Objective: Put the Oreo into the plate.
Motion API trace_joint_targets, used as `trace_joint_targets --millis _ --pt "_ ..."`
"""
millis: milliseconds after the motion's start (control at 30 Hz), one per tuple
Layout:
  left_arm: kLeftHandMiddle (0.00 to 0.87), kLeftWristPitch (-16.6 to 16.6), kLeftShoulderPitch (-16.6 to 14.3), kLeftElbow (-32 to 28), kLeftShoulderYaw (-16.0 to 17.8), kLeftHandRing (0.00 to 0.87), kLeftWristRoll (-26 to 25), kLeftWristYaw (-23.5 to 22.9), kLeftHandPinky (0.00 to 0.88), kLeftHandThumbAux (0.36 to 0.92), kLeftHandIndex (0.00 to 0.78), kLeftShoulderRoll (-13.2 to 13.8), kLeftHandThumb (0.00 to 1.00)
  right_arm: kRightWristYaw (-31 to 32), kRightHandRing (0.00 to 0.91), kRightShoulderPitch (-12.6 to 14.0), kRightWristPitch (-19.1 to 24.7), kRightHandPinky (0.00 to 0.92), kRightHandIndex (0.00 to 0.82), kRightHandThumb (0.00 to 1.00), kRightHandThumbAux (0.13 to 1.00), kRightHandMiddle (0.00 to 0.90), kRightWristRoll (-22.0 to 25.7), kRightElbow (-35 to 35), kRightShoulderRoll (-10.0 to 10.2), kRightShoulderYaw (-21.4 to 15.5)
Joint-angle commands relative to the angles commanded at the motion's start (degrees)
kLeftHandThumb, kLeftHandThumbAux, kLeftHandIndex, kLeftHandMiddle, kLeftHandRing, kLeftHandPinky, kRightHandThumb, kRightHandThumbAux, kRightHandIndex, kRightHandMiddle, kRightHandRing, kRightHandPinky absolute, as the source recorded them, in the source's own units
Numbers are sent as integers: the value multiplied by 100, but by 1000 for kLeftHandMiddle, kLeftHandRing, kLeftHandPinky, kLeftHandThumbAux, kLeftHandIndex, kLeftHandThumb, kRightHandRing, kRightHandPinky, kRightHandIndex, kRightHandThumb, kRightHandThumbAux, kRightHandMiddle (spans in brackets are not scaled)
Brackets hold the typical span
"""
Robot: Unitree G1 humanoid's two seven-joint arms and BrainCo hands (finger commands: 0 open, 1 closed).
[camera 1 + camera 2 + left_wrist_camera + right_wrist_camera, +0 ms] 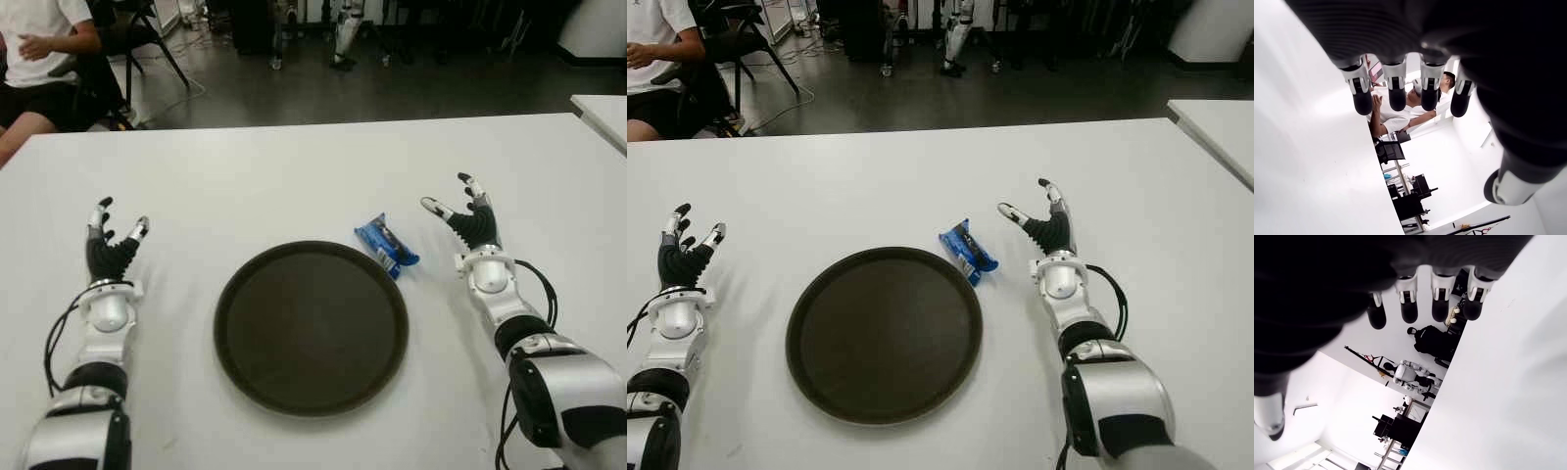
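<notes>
One Oreo packet (386,245), blue, on the white table (294,176), just off the plate (311,326) rim, beside the right hand's (468,223) spread, empty fingers. Left hand (113,245): fingers likewise open, empty, across the plate from the packet. Grasp and transfer both outstanding.

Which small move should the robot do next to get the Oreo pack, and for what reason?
Probably the right hand should move toward its left until it is over the Oreo pack. That hand is open, holds nothing, and is much nearer than the left hand. The pack lies on the table just outside the plate rim, on the right hand's side.
</notes>
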Motion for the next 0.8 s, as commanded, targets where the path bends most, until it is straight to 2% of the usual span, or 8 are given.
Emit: trace_joint_targets --millis 233,800 --pt "0 2 -6 7 1 0 9 27 0 633 4 5 0 93 0 22 -104 0 0 0 534 0 22 -15 -2 -32" --pt "0 -45 -4 3 -28 0 18 -16 0 649 4 -7 0 99 0 1 59 0 0 0 520 0 43 2 35 -62"
